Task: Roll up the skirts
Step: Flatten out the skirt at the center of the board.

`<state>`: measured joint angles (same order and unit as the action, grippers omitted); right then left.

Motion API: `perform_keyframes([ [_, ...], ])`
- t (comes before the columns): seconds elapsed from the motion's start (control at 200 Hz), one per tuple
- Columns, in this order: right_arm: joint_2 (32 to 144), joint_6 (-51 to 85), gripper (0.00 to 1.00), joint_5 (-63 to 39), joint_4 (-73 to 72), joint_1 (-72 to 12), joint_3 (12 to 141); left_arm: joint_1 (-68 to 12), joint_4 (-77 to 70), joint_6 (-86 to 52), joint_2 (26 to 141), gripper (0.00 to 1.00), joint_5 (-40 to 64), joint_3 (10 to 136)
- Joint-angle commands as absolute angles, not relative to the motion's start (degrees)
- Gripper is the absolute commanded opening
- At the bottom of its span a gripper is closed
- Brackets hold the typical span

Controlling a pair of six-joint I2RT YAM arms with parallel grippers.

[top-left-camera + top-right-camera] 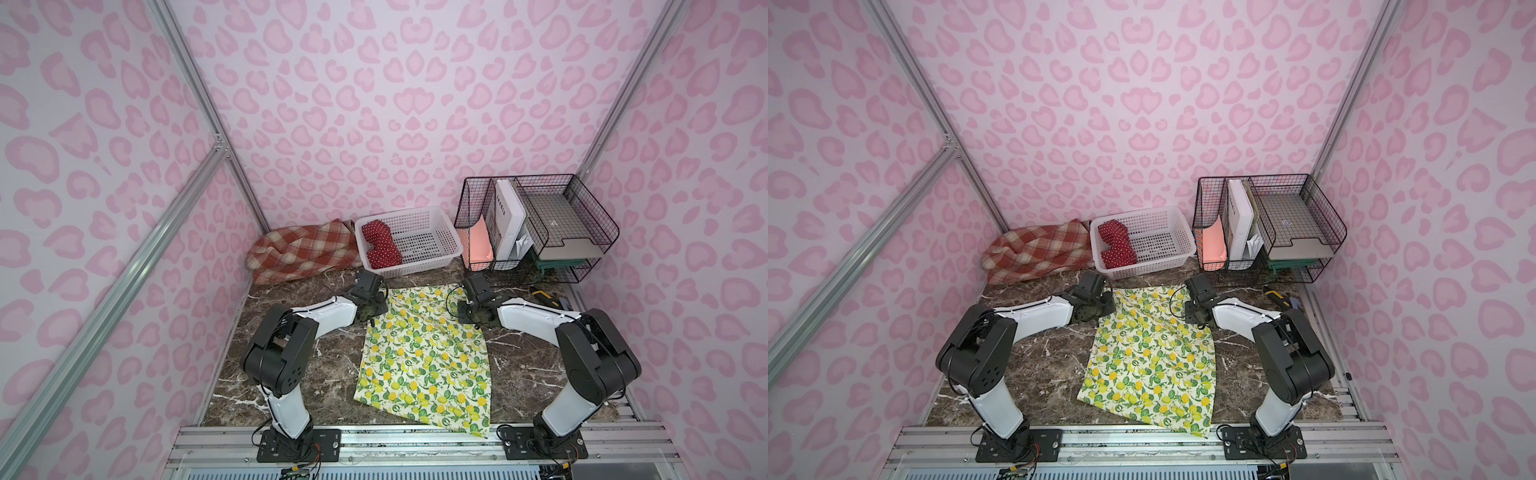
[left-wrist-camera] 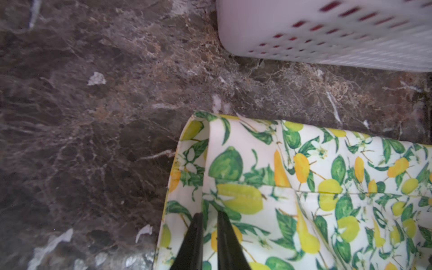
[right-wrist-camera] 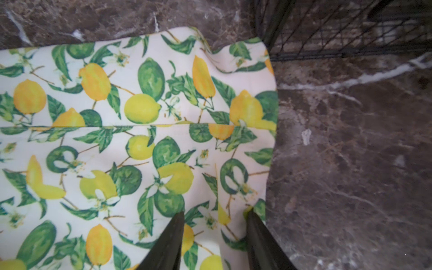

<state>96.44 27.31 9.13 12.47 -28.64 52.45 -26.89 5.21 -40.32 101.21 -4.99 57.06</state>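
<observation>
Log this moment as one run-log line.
lemon skirt: spread, unrolled | left gripper: jaws shut on far corner | right gripper: jaws open at other corner | red dotted skirt: in basket | plaid skirt: beside basket

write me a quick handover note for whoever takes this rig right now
Left gripper: shut on the lemon skirt, far left corner.
Right gripper: open, over its far right corner.
The skirt lies flat on the table; red dotted skirt sits bundled in the white basket; plaid skirt lies crumpled beside it.
Done: red one, apparently. To do: roll lemon, then plaid.
</observation>
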Motion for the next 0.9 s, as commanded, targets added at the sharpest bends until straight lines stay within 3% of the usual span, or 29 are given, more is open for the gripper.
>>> perform_keyframes([
  [0.0, 96.2, 27.0, 0.47, 8.6, 11.5, -28.8, 52.4, -26.8, 6.7, -40.0, 99.7, 0.07, -7.1, 57.0],
  [0.07, 96.1, 26.9, 0.47, 8.5, 11.3, -28.8, 52.5, -26.8, 7.1, -39.7, 99.1, 0.00, -7.6, 56.4],
  [0.245, 96.3, 26.8, 0.48, 8.0, 11.3, -28.8, 52.9, -26.8, 7.8, -39.1, 98.2, 0.00, -7.2, 55.6],
  [0.33, 96.3, 26.9, 0.48, 7.8, 11.0, -28.8, 52.7, -26.8, 6.8, -38.0, 99.0, 0.27, -6.7, 55.5],
  [0.495, 96.8, 26.8, 0.47, 7.4, 10.9, -28.9, 52.5, -26.4, 2.4, -35.2, 100.6, 0.42, -6.7, 56.8],
  [0.755, 96.5, 26.8, 0.48, 7.4, 10.8, -29.1, 52.1, -24.3, -2.8, -32.4, 104.3, 0.44, -2.9, 59.0],
  [0.895, 96.6, 26.8, 0.48, 7.2, 10.6, -29.3, 52.2, -23.0, -4.7, -32.5, 106.1, 0.36, -0.3, 58.9],
])
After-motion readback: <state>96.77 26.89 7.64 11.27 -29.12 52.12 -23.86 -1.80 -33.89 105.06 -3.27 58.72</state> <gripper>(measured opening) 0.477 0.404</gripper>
